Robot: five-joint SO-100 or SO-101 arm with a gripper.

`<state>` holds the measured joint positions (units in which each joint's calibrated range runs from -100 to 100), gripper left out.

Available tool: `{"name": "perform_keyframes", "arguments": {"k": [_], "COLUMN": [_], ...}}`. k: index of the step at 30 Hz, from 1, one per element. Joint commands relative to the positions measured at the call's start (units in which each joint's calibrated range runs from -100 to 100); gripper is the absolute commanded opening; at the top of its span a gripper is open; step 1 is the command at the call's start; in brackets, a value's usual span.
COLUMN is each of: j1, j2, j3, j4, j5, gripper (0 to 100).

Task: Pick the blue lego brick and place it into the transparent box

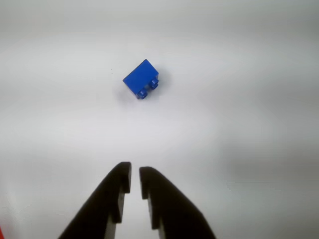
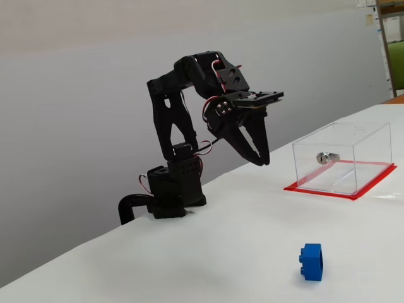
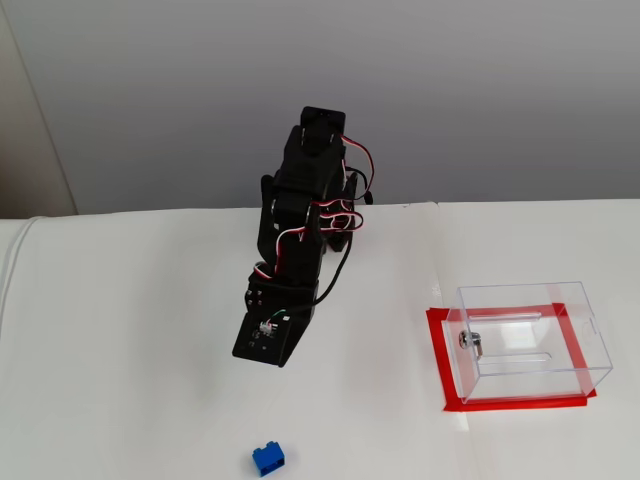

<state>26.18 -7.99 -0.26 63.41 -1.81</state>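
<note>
Brick (image 1: 141, 79) first: the small blue lego piece lies alone on the white table (image 1: 239, 124), turned at an angle in the wrist view, with two of its round studs pointing toward the lower right of that picture, so it rests on its side and not studs-up. In a fixed view the brick (image 2: 312, 261) sits near the front edge of the picture with studs facing left, and in the other fixed view it (image 3: 268, 457) appears at the very bottom.

Nothing touches it. The gripper (image 1: 135, 172) hangs in the air above the table, well apart from the brick; in the wrist view the brick lies ahead of the two black fingertips and just about in line with them. The jaws stand almost closed, with only a narrow slit between the tips, and they hold nothing. From the side, the gripper (image 2: 262, 159) points downward from the bent black arm (image 2: 189, 101), with the brick lower and to the right of it in that picture.

Off to the right stands the clear box (image 2: 341, 158) on its red base, a small silver lock on one wall, well apart from both brick and gripper. The view from above shows the box (image 3: 530, 340) with nothing in it but the lock.
</note>
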Motion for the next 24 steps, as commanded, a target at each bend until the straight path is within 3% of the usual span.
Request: {"name": "perform_keyframes", "arguments": {"k": [1,15,24], "j1": [0.85,-2.11,-2.03], "j2": [3.54,24.58,31.03], "j3": [-9.05,-32.47,-36.99], "j4": [-0.31,5.87,5.87], "j5": [-0.28,-0.80,-2.05], "gripper": [2,2,19]}}
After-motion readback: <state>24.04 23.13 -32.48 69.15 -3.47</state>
